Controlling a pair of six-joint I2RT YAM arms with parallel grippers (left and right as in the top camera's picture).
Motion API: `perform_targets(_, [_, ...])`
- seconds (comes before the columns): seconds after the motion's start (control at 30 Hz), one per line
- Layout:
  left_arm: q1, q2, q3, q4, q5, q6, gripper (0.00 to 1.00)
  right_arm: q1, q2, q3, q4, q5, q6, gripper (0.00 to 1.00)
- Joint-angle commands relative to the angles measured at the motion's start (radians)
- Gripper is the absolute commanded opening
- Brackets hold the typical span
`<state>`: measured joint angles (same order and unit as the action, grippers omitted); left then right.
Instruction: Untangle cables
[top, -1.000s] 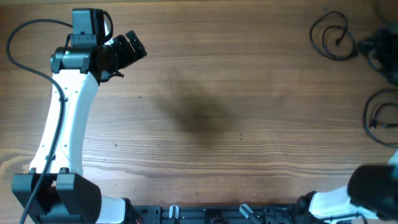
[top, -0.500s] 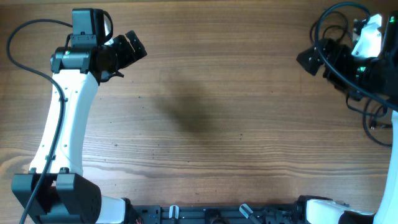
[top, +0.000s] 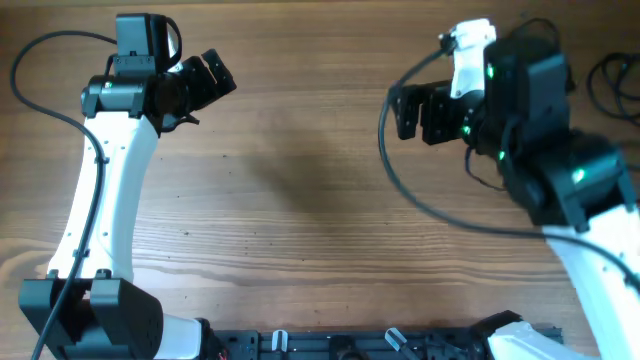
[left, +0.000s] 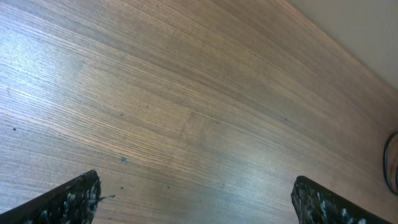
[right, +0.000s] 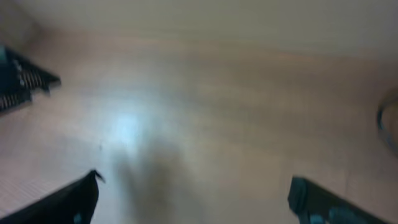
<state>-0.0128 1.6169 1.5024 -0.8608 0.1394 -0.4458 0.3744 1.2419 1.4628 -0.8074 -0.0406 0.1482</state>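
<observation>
Swung in from the right edge, my right claw (top: 410, 112) hangs wide apart and empty over the bare table (top: 300, 200), my left claw (top: 210, 80) equally spread and unmoved far across, with the cables (top: 612, 80) lying past my arm at the far right edge.

No text, label, brand, number or sign can be read in any view. The right wrist view is too blurred to show any print.
</observation>
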Motion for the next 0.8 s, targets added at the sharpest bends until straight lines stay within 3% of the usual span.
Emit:
perform_targets(0.0, [0.005, 0.001, -0.001, 0.000, 0.005, 0.020, 1.00, -0.002, -0.184, -0.311, 0.233, 0.041, -0.071, 1.00])
perform_targets(0.17, [0.005, 0.001, -0.001, 0.000, 0.005, 0.020, 0.99, -0.002, -0.500, -0.786, 0.587, 0.041, -0.069, 0.99])
perform_targets(0.33, [0.005, 0.001, -0.001, 0.000, 0.005, 0.020, 1.00, -0.016, -0.773, -1.103, 0.766, 0.041, -0.066, 1.00])
perform_targets(0.77, [0.005, 0.001, -0.001, 0.000, 0.005, 0.020, 1.00, -0.039, -1.155, -1.448, 0.917, 0.053, -0.068, 1.00])
